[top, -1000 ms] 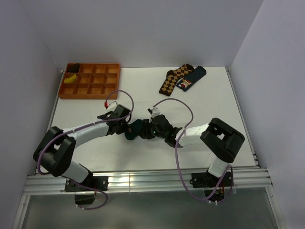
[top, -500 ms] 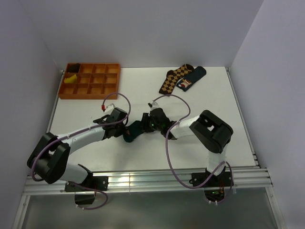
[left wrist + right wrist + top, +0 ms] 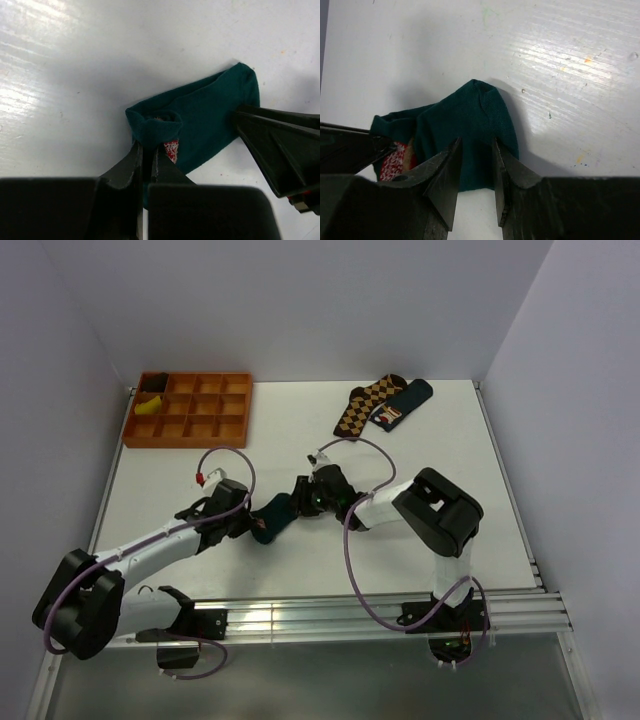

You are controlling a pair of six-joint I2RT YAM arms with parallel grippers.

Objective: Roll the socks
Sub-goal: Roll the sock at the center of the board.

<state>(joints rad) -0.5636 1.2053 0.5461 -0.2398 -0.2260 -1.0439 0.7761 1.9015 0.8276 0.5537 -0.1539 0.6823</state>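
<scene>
A dark teal sock (image 3: 272,517) lies flat mid-table, with a red and white patch (image 3: 171,148) showing at its folded near end. My left gripper (image 3: 252,526) is shut on that rolled edge (image 3: 155,125), pinching the fabric between its fingertips (image 3: 147,150). My right gripper (image 3: 304,502) meets the sock's other end. Its jaws stand partly open, and its fingertips (image 3: 456,150) press down on the flat teal sock (image 3: 465,112) with fabric and bare table showing between them. My right gripper's finger (image 3: 280,145) also shows in the left wrist view.
At the back left is an orange compartment tray (image 3: 232,428) with a yellow item (image 3: 150,406) in one cell. A brown argyle sock (image 3: 360,410) and a dark sock with a colourful patch (image 3: 402,403) lie at the back right.
My left arm has drawn back to the left with the sock's edge in its grip. The sock slid left, and my right gripper shifted slightly towards the back of the table.
</scene>
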